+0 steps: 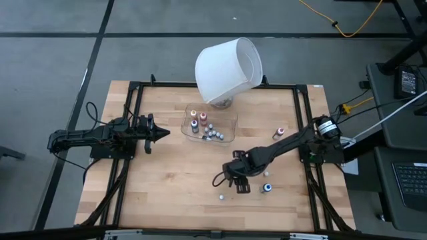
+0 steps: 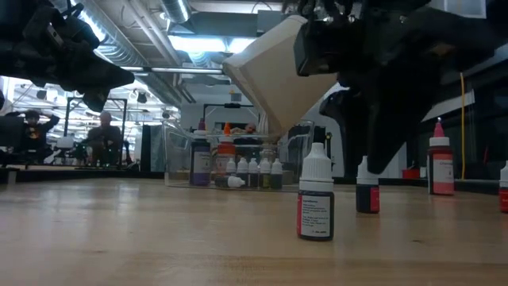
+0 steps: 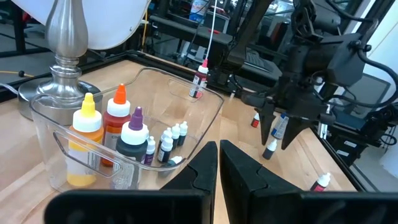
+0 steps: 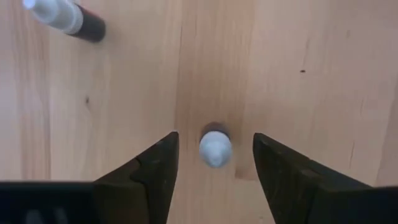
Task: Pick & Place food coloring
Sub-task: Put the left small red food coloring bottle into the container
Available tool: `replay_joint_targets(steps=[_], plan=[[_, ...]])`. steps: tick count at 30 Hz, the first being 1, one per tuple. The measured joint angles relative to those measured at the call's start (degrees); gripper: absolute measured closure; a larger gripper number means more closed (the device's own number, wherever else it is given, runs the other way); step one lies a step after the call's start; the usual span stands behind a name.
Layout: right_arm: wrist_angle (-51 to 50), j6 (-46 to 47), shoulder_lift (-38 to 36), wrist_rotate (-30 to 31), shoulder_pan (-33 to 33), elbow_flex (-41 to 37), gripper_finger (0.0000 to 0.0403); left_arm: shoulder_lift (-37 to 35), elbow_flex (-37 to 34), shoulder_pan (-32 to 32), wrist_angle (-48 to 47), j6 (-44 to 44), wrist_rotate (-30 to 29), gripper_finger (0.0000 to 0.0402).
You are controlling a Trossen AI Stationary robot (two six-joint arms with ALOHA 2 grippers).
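The food coloring is a set of tiny bottles. Several stand in a clear tray; others stand loose on the table, among them a blue-capped one and a pink-capped one. My right gripper is open and points down over a small white-capped bottle. Its fingers stand on either side of the cap without touching it. In the left wrist view this bottle stands upright on its base below the right gripper. My left gripper waits shut at the table's left, left of the tray.
A lamp with a big white shade stands behind the tray. Another white-capped bottle stands close to my right gripper, and one more nearer the front edge. Black frame rails run along the table's sides.
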Motion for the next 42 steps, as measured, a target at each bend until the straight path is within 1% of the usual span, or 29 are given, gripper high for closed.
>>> replay_joint_targets(steps=[4,8,12,14,20,35,42], plan=[[0.23,-0.08,-0.02,0.63,-0.65,0.0,0.022,0.0,0.0,0.0,0.0,0.0,0.01,0.0386],[0.23,-0.11,-0.02,0.55,-0.91,0.0,0.0254,0.0,0.0,0.0,0.0,0.0,0.0,0.0387],[-0.11,0.02,-0.02,-0.61,-0.87,0.0,0.0286,0.0,0.0,0.0,0.0,0.0,0.02,0.0386],[-0.06,0.02,-0.02,-1.61,-0.87,0.01,0.0296,0.0,0.0,0.0,0.0,0.0,0.02,0.0387],[-0.1,0.07,-0.02,-1.61,-0.87,0.02,0.0304,0.0,0.0,0.0,0.0,0.0,0.02,0.0386],[-0.51,0.11,-0.02,-1.56,-0.87,0.02,0.0307,0.0,0.0,0.0,0.0,0.0,0.01,0.0387],[-0.45,0.11,-0.11,-1.56,-0.87,0.11,0.0351,0.0,0.0,0.0,0.0,0.0,0.02,0.0386]])
